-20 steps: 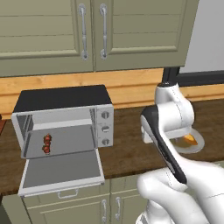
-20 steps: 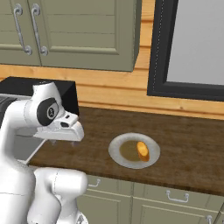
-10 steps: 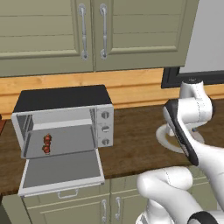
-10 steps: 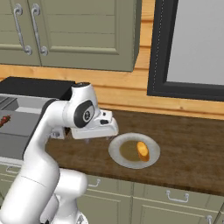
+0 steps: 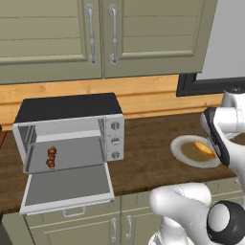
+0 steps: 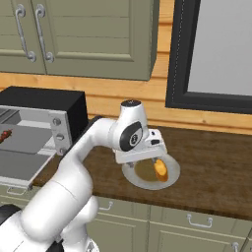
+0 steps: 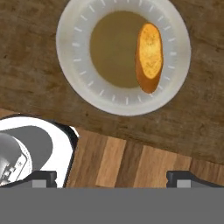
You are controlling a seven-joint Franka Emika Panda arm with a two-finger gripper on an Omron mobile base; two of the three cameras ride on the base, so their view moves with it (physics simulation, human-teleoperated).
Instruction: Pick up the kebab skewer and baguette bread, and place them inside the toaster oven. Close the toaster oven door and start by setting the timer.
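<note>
Baguette bread (image 7: 149, 57) lying on white plate (image 7: 78, 35). Gripper (image 7: 113, 176) hanging above, fingers spread wide, grasping nothing. Kebab skewer (image 5: 50, 157) sitting inside toaster oven (image 5: 67, 125), toaster oven door (image 5: 67, 187) lying open.

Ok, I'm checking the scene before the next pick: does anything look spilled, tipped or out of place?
Nothing stands out. The baguette bread lies whole on its plate, off to one side of the middle. The kebab skewer sits inside the toaster oven, whose door hangs open.
</note>
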